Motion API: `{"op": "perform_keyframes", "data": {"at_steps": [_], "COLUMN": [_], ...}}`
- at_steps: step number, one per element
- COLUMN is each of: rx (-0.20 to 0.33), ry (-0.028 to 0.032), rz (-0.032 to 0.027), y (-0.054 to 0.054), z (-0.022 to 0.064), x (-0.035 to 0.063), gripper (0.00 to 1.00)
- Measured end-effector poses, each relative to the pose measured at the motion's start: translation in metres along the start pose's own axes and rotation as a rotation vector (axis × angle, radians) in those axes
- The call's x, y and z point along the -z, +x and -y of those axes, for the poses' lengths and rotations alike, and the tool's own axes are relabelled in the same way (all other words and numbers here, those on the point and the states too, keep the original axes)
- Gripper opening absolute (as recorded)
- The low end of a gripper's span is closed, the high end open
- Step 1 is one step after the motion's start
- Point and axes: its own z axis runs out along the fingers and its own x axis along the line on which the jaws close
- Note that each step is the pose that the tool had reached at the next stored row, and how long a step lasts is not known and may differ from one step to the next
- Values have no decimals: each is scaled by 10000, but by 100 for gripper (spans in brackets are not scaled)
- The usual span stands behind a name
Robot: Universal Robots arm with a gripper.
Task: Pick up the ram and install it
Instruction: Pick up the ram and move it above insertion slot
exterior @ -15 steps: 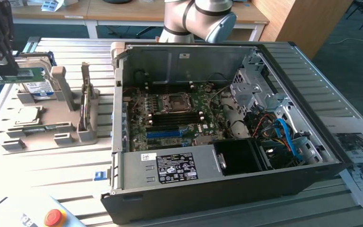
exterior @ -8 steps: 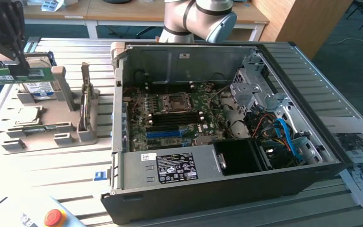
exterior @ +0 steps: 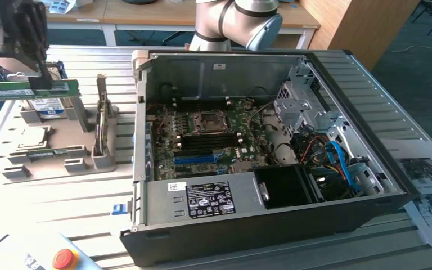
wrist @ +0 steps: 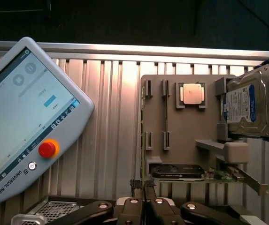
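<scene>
Exterior view: gripper (exterior: pixel 40 79) fingers clamped on ram (exterior: pixel 6 91), held above fixture (exterior: pixel 62 140). Pick done, install pending; needs edge-on alignment w/ mobo slots (exterior: pixel 201 145).

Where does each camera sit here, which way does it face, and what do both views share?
Exterior view: off the arm, raised above the slatted metal table, looking down into the open black computer case; shows the grey robot arm and its gripper holding the long green ram stick.
Wrist view: on the wrist, looking down at the table; shows the gripper's dark body.
Shared: the grey parts holder, boxy silver hard drive, square silver processor chip, white teach pendant.
</scene>
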Motion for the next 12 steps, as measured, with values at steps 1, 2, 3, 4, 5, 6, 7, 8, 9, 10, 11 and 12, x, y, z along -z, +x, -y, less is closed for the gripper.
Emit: {"op": "perform_keyframes", "data": {"at_steps": [1,2,3,4,5,6,7,8,9,10,11,12], "rx": [1,1,0,0,0,-1,-1,1,1,1,0,0], "ry": [-1,-3,-4,-5,-6,-7,-10,-12,-14,-16,-18,-21], "rz": [0,0,0,0,0,1,0,0,0,0,1,1], "y": [1,2,2,3,3,4,5,7,9,11,12,14], "z": [29,58,85,113,141,171,204,239,278,314,351,387], "x": [2,3,5,7,8,10,12,15,17,19,21,23], "gripper": [12,12,12,12,12,12,12,12,12,12,12,12]}}
